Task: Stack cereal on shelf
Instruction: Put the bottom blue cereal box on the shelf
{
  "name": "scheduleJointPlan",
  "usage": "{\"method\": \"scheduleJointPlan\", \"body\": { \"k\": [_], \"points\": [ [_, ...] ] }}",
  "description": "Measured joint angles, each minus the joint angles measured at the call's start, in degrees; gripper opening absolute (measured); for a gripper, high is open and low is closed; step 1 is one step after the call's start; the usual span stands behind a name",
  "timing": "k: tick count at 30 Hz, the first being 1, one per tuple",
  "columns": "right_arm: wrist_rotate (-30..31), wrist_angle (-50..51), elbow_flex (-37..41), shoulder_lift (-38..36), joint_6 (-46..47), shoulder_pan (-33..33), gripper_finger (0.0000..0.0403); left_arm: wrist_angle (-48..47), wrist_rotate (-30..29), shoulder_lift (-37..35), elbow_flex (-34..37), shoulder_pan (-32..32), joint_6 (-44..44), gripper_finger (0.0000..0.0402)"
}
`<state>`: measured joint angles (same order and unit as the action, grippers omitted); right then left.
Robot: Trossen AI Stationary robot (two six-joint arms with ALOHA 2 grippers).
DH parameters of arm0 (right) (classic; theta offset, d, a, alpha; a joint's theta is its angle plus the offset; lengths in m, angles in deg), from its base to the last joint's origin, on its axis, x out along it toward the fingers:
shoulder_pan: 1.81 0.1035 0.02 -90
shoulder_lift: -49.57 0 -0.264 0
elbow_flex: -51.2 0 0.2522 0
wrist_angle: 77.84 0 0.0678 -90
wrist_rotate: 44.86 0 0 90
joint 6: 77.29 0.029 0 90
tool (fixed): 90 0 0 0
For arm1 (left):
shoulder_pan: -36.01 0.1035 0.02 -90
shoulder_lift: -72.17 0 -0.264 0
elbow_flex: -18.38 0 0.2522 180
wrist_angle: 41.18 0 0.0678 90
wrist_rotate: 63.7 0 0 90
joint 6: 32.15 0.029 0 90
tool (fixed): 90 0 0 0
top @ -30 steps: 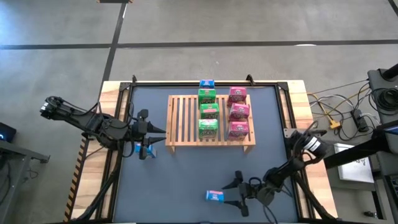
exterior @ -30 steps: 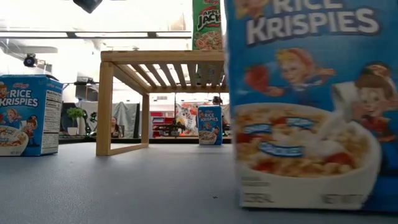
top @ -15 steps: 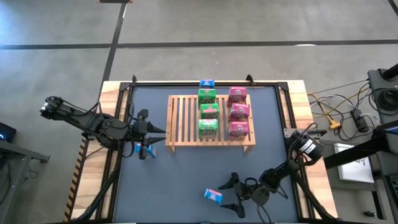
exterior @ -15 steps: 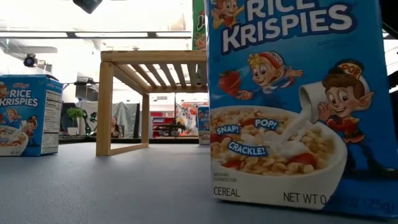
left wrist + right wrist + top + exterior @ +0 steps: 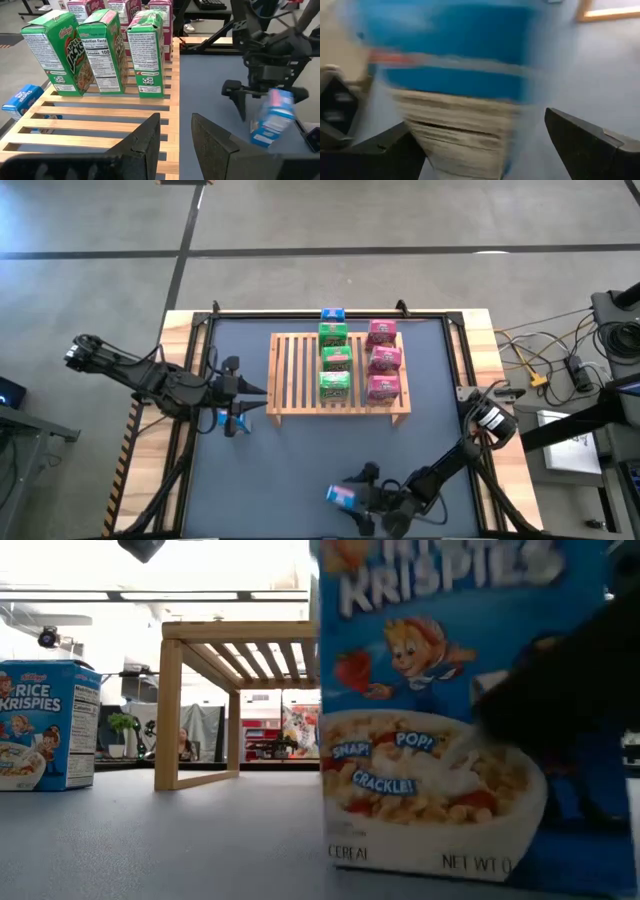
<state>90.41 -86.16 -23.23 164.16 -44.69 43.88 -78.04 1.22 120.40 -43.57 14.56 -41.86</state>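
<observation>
Near the bench's front edge, an upright blue cereal box (image 5: 342, 496), long axis vertical, is straddled by the spread right pincer (image 5: 362, 500).

Our right arm reaches low along the table's near edge, its wrist turned toward the left side. Our right gripper (image 5: 358, 502) stands with its fingers (image 5: 585, 145) spread wide. Our left arm stretches in from the table's left edge, and our left gripper (image 5: 240, 406) shows its fingers (image 5: 145, 140) narrowly parted.
</observation>
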Motion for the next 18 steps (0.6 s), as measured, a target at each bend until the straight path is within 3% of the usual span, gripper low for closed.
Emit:
{"method": "scheduleJointPlan", "body": {
  "k": [4,18],
  "points": [
    [3.0,7.0,-1.9,0.0,3.6,0.0,0.0338,0.0,0.0,0.3,0.0,0.0,0.0,0.0094],
    [2.3,6.4,-1.1,0.0,3.8,0.0,0.0203,-0.1,0.0,0.5,0.0,0.0,-0.1,0.0094]
  ]
}}
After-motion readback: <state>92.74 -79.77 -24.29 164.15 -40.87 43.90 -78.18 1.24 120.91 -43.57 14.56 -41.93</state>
